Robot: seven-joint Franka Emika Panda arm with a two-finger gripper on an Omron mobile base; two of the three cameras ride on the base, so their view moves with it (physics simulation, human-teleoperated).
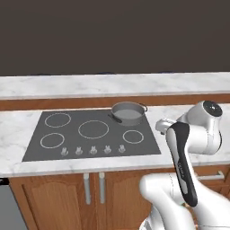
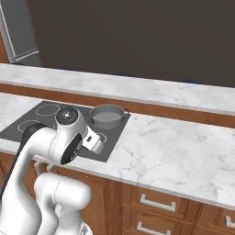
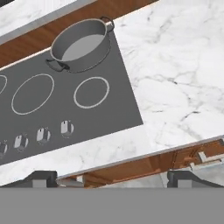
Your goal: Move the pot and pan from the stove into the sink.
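Pot on stove rear right burner, untouched. Gripper spread wide, holding nothing. Best to descend above one wall and pinch rim squarely.

Arm folded back, tool wide open, empty.
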